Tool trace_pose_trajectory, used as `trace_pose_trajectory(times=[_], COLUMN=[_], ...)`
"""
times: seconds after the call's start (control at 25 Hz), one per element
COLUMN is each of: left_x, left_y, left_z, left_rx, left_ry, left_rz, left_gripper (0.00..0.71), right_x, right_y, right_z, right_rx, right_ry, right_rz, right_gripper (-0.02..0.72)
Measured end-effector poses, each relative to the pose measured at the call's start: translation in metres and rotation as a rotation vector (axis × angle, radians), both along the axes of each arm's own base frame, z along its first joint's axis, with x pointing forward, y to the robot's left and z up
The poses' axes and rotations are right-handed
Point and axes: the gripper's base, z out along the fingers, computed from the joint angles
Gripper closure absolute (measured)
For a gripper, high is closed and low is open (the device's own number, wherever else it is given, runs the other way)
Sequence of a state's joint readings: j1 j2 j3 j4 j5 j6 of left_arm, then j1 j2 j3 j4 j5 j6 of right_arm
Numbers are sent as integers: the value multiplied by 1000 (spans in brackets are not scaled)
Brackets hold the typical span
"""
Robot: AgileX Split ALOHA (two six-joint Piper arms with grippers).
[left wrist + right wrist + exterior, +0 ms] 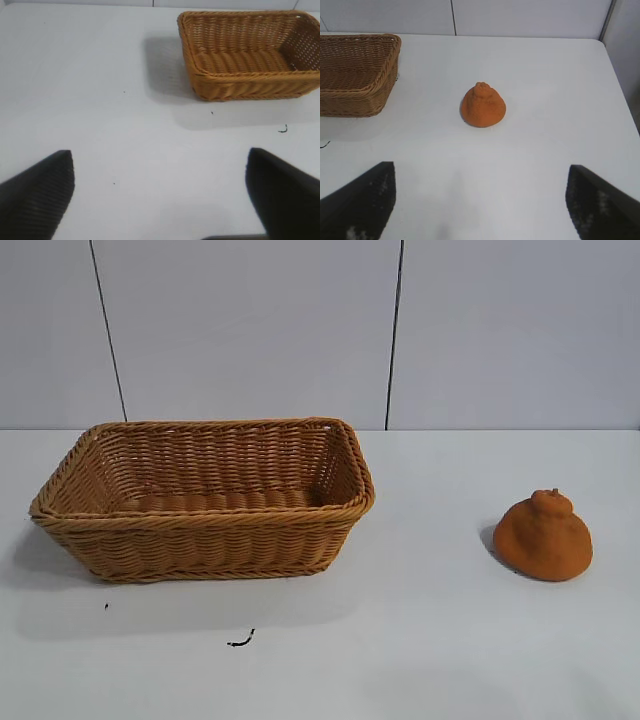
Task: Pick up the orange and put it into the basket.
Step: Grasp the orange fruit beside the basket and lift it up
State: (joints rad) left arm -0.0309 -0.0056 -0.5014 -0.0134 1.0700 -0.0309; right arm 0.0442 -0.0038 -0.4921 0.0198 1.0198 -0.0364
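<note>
Nearest me, the right gripper (480, 200) hangs low over the white table (420, 640), its black fingers spread wide and holding nothing. Ahead of it, at about twelve o'clock, sits the dull orange, bell-shaped, rough-skinned orange (483, 106), upright on its broad base, knob on top. I reckon the best approach is straight ahead, jaws straddling the wide lower body rather than the knob. Further off, at ten o'clock, well apart, stands the tan woven wicker basket (360, 100), empty. The left gripper (160, 200) waits released short of the basket's near side.
</note>
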Motion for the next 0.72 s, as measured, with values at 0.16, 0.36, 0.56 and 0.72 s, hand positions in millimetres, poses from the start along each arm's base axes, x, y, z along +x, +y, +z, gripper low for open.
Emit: trace_pose_trajectory(times=[0.16,0.36,0.56,0.72], left_x=[0,0,0,0], left_y=[0,0,0,0], left_z=[0,0,0,0], left_rx=[0,0,0,0], left_ry=[0,0,0,0], left_rz=[0,0,0,0], left_gripper=[44,44,44,44], right_x=[0,0,15,57], right_y=[0,0,1,3], right_z=[0,0,20,46], right_rx=[0,4,-2,19], right_ry=[0,-3,56,209], right_rz=[0,3,0,-9], right_gripper=[73,73,73,73])
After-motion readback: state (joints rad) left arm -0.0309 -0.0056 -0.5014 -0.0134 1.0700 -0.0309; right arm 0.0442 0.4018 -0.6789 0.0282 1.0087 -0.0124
